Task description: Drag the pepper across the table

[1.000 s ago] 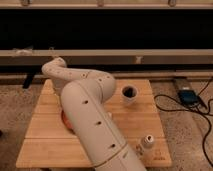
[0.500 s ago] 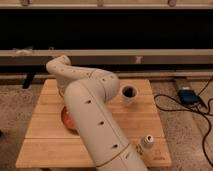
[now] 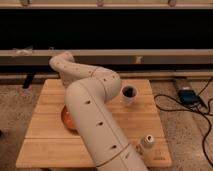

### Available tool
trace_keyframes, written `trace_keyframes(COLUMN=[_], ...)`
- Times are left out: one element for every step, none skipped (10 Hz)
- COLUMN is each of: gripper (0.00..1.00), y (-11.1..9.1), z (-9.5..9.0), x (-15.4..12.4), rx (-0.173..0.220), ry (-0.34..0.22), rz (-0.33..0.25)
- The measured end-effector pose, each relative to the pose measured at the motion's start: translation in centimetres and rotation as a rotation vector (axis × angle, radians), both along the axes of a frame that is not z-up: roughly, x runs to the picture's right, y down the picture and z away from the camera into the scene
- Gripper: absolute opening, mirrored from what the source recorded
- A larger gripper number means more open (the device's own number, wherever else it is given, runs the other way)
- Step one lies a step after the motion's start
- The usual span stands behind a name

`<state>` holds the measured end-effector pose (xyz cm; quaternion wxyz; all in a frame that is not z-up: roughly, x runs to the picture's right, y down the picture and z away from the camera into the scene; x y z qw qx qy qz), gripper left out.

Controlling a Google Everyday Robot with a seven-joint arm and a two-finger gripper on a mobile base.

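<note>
Planked table (image 3: 145, 120); end effector behind arm (image 3: 95, 115)

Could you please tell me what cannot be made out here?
Gripper: camera view, out of sight, presumably behind the cream robot arm.
Slim dark-red pepper: nowhere visible; that arm covers much of the light wooden table.
Round orange-red bowl: only its left edge shows beside the arm.

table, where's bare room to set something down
Bare: on the table, the left strip and front-left corner beside the bowl; the right side between the cup and bottle. Crowded: the middle, where the arm overhangs the bowl. The gripper is out of sight, likely behind the arm.
</note>
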<state>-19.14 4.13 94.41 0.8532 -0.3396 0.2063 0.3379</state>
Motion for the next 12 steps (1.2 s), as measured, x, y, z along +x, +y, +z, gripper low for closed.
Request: trace_keyframes(gripper=[0.00, 0.00, 0.00, 0.00, 0.00, 0.00, 0.00, 0.00, 0.00, 0.00, 0.01, 0.05], y=[-0.1, 0.1, 0.5, 0.7, 0.8, 0.9, 1.1, 1.2, 1.3, 1.5, 1.9, 2.2], z=[0.1, 0.2, 0.1, 0.1, -0.1, -0.2, -0.5, -0.7, -1.1, -1.5, -1.7, -2.0], x=[1.4, 2.9, 4.5, 5.7, 7.2, 8.5, 9.8, 11.2, 12.4, 13.8, 15.2, 15.9], rx=[-0.002, -0.010, -0.019, -0.023, -0.022, -0.022, -0.024, -0.021, -0.022, -0.025, -0.033, -0.042], ry=[0.028, 0.056, 0.083, 0.103, 0.125, 0.144, 0.161, 0.181, 0.194, 0.209, 0.224, 0.229], rz=[-0.020, -0.036, -0.048, -0.047, -0.039, -0.024, 0.000, 0.024, 0.050, 0.076, 0.102, 0.114])
